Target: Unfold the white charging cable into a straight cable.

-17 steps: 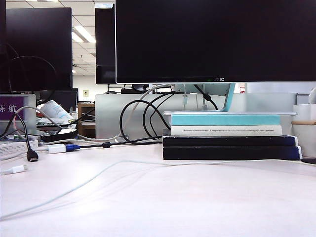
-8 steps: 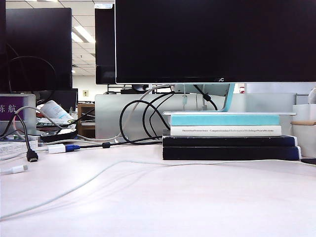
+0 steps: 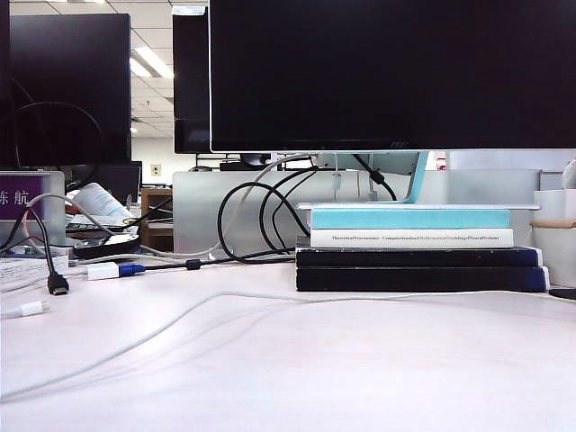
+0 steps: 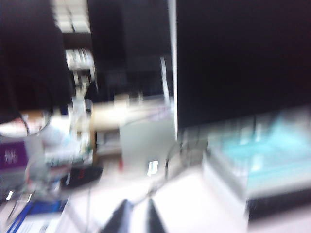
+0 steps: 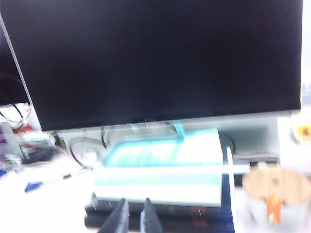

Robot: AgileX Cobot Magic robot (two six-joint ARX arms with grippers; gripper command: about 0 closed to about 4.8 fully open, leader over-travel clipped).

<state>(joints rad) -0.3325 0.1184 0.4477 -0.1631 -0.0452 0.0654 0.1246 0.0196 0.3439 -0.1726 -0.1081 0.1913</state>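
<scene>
Lying nearly straight across the counter (image 3: 378,378), the white charging cable (image 3: 180,317) looks done; left claw (image 4: 137,217) and right claw (image 5: 132,216) nearly closed, empty.

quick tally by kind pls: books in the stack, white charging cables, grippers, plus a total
books in the stack: 4
white charging cable, lying on the desk: 1
grippers: 2, left gripper and right gripper, both outside the exterior view, facing the monitor
total: 7
</scene>
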